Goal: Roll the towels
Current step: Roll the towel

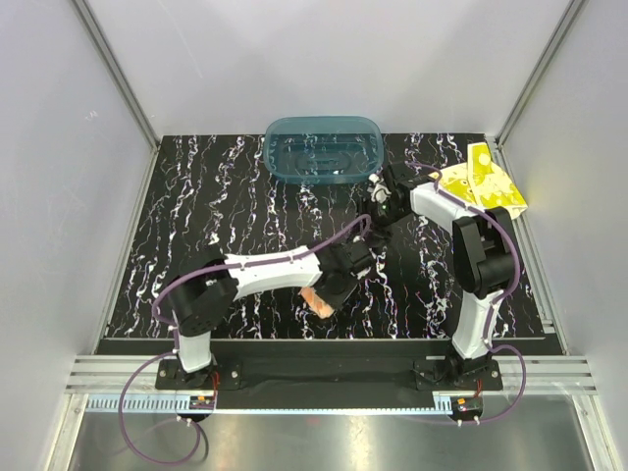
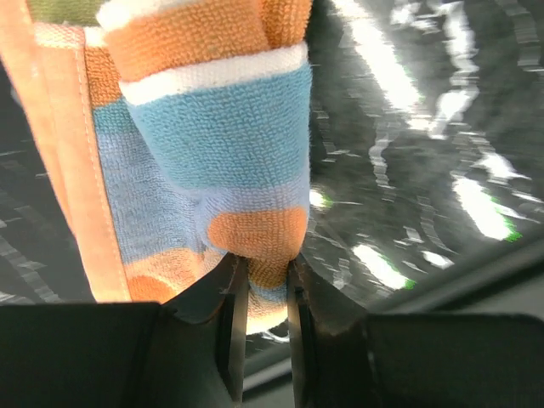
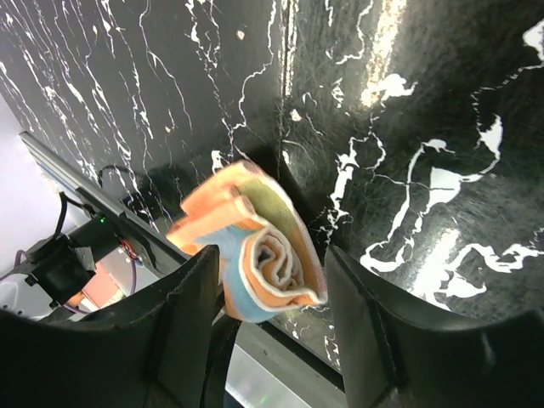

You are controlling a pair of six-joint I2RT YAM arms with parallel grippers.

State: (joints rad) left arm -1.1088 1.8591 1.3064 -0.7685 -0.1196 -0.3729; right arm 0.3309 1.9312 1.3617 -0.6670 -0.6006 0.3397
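The rolled light-blue terry towel with orange stripes [image 2: 212, 144] is pinched at one end by the left gripper [image 2: 262, 272], near the front middle of the black marbled tabletop [image 1: 196, 196]. It is judged light, soft and apt to unroll; a hold across the whole roll is advised. The right gripper [image 3: 272, 252] is spread wide, empty. The crumpled bright yellow towel [image 1: 486, 182] is seen at the far right corner, by white walls [image 1: 59, 147].

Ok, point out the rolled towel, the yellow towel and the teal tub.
rolled towel [image 3: 272, 263]: right wrist view, spiral end
yellow towel [image 1: 491, 186]: top external view, its middle
teal tub [image 1: 324, 178]: top external view, near wall
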